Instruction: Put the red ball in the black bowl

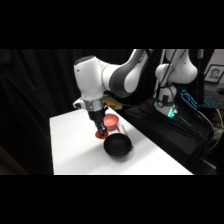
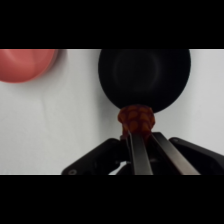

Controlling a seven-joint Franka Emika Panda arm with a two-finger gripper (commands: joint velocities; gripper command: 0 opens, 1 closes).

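In the wrist view the red ball (image 2: 135,118) sits between my gripper (image 2: 138,131) fingers, which are shut on it, just at the near rim of the black bowl (image 2: 145,75). From the side, the gripper (image 1: 101,132) hangs low over the table with the ball (image 1: 100,134) at its tip, immediately left of the black bowl (image 1: 117,145). The bowl looks empty inside.
A smaller pink-red bowl (image 2: 25,64) lies at the wrist view's upper left; from the side this pink-red bowl (image 1: 111,120) sits behind the gripper. The white table (image 1: 75,150) stretches to the left and front. Dark equipment and cables stand at the right.
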